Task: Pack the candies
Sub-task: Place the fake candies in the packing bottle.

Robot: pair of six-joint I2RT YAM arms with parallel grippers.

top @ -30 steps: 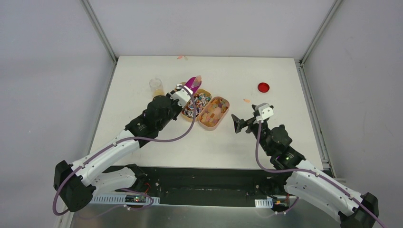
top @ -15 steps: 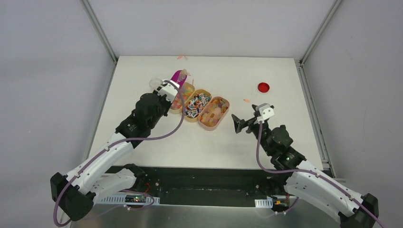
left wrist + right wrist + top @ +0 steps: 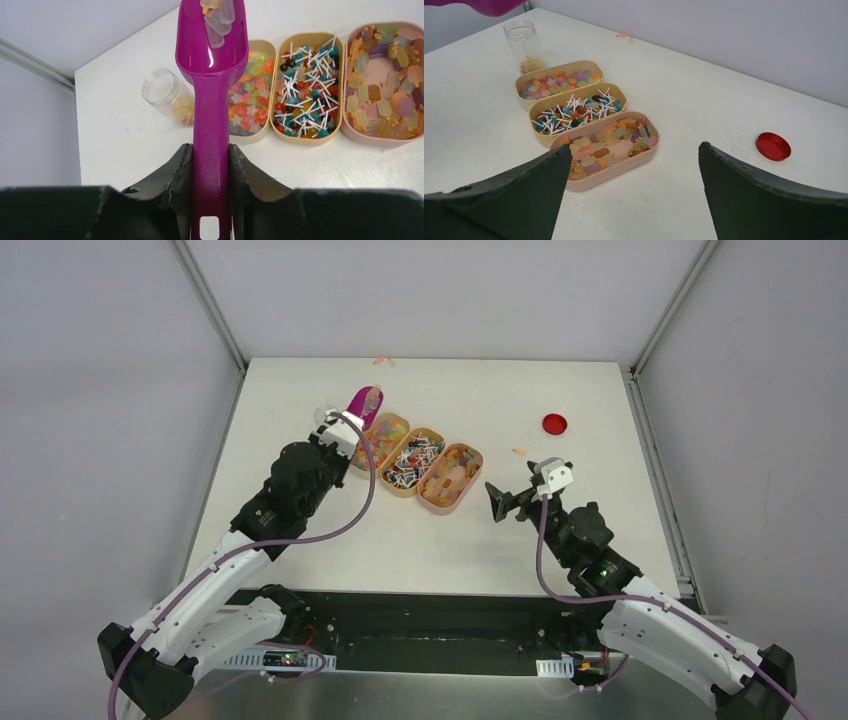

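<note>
My left gripper (image 3: 348, 427) (image 3: 210, 150) is shut on the handle of a magenta scoop (image 3: 362, 400) (image 3: 210, 75). The scoop's bowl holds a few translucent gummies (image 3: 218, 20) and hangs above the table beside a clear jar (image 3: 327, 416) (image 3: 167, 92) with a few candies at its bottom. Three oval trays lie in a row. One holds bright mixed bits (image 3: 385, 430) (image 3: 250, 90), the second red, white and dark pieces (image 3: 415, 462) (image 3: 307, 85), the third pastel and orange-yellow gummies (image 3: 450, 477) (image 3: 606, 142). My right gripper (image 3: 498, 503) (image 3: 634, 150) is open and empty, right of the trays.
A flat red disc (image 3: 554, 423) (image 3: 773, 146) lies at the right rear. Stray candies lie near the back edge (image 3: 380, 361) and left of the disc (image 3: 519, 451). Metal frame posts stand at both back corners.
My left arm has carried the loaded scoop leftward and back, from over the trays to beside the jar. The right arm has barely moved.
</note>
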